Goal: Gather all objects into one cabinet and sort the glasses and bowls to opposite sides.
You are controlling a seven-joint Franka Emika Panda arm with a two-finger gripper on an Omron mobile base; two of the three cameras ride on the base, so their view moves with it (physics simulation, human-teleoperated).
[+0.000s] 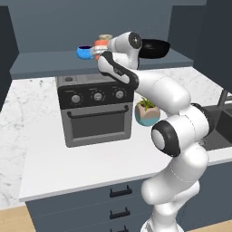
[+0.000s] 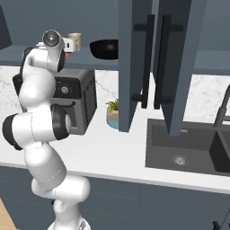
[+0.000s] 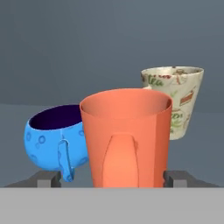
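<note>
The orange cup stands upright between the claw fingertips.

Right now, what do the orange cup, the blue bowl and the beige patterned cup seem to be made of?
All look like glazed ceramic, though a render leaves it open. The plain orange cup is smooth and matte; the round blue bowl has embossed rings and a dark inside; the beige patterned cup carries printed lettering.

A white marble surface carries a grey toaster oven and a potted plant. A dark sink sits right. Grey-blue drawers run below.
</note>
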